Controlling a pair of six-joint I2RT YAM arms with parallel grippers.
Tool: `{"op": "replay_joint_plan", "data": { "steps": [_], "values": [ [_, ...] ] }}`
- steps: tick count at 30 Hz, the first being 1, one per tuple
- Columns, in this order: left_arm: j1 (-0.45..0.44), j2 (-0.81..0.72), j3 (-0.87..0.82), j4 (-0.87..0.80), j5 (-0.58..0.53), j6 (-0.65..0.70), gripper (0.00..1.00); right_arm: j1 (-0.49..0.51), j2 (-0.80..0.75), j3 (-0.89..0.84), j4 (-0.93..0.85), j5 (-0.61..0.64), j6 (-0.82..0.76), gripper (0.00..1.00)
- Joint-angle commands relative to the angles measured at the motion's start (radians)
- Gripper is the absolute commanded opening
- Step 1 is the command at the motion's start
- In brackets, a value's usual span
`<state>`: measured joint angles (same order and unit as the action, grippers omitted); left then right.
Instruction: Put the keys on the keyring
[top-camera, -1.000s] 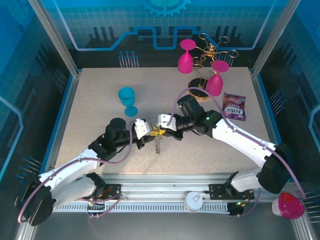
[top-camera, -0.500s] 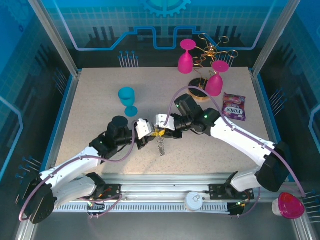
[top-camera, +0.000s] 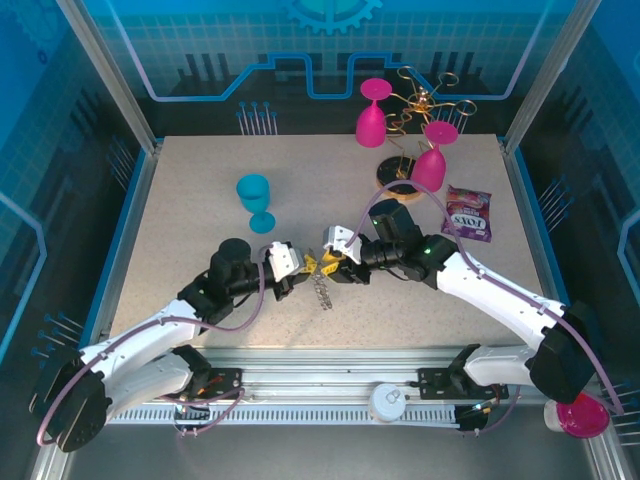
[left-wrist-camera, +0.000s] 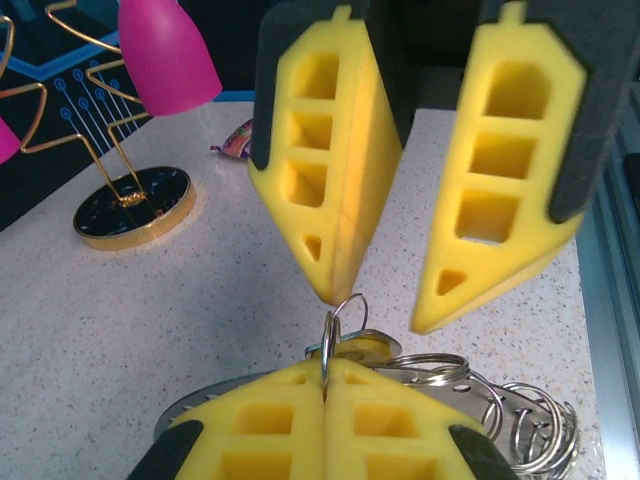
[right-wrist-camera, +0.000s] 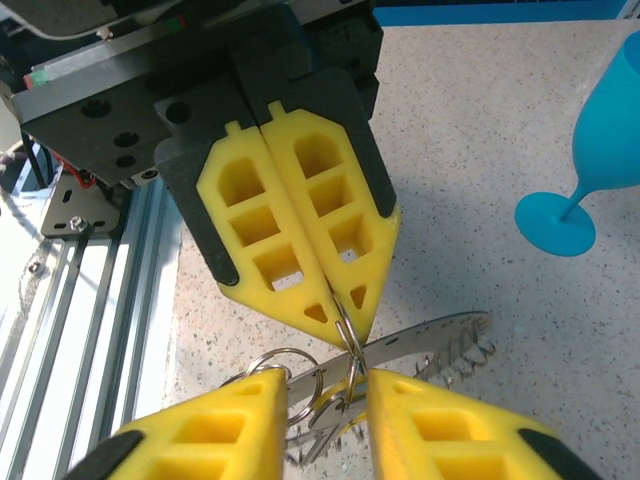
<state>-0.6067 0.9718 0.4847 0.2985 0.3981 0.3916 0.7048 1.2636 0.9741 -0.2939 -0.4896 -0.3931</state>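
The keyring (top-camera: 321, 291) sits at lower centre of the overhead view, just below where the left tool (top-camera: 303, 265) and right tool (top-camera: 328, 262) meet. In the left wrist view the left tool (left-wrist-camera: 325, 368), bottom centre, is clamped shut on its thin wire loop (left-wrist-camera: 343, 318), with the right tool's fingers (left-wrist-camera: 330, 180) parted above. In the right wrist view that loop rises between the parted right fingers (right-wrist-camera: 215, 430); threading seems in hand, and next the right tool likely must spread the loop for a key.

R pincer (right-wrist-camera: 328, 392) opened; L pincer (left-wrist-camera: 325, 368) clamped onto keyring (right-wrist-camera: 440, 335).
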Motion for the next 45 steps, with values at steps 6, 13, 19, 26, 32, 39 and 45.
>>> {"op": "replay_joint_plan", "data": {
  "steps": [6, 13, 19, 26, 32, 39, 45],
  "values": [
    [0.003, -0.033, -0.018, 0.066, 0.012, -0.011, 0.0, -0.031, 0.009, 0.005, 0.023, 0.009, 0.046, 0.0],
    [0.004, -0.038, -0.06, 0.211, 0.046, -0.056, 0.0, -0.041, 0.049, 0.002, -0.003, 0.033, 0.057, 0.0],
    [0.003, -0.015, -0.082, 0.317, 0.055, -0.072, 0.0, -0.039, 0.067, -0.012, 0.054, -0.016, 0.105, 0.0],
    [0.003, 0.008, -0.094, 0.335, 0.064, -0.076, 0.0, -0.075, -0.032, -0.089, 0.211, -0.059, 0.109, 0.35],
    [0.009, 0.074, -0.073, 0.354, 0.124, -0.094, 0.0, -0.112, -0.063, -0.245, 0.482, -0.125, 0.021, 0.36],
    [0.016, 0.146, -0.065, 0.457, 0.168, -0.114, 0.0, -0.116, -0.053, -0.272, 0.526, -0.2, -0.008, 0.35],
    [0.018, 0.201, -0.049, 0.539, 0.203, -0.154, 0.0, -0.118, -0.061, -0.279, 0.499, -0.197, -0.023, 0.32]
  ]
}}
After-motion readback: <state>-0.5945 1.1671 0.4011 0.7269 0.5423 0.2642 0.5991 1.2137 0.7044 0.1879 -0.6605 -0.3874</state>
